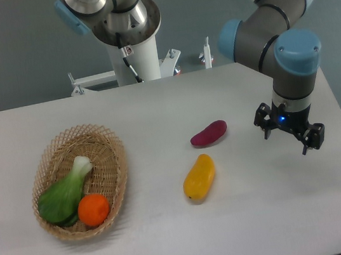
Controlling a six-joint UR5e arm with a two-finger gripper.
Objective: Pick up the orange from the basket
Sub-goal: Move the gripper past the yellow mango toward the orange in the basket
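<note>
robot lab; pedestal-mounted arm (271, 29) at a bare white table (155, 110)

Plain grey-green floor (12, 55) behind a white table (155, 110) under soft, even light.

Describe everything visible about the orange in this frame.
The orange is small, round, bright orange and smooth-skinned with a slight sheen. It sits whole in the near end of the woven basket, against the rim, touching the leafy green vegetable on its left. Nothing grips it; the end effector hangs far off on the table's other side.
</note>
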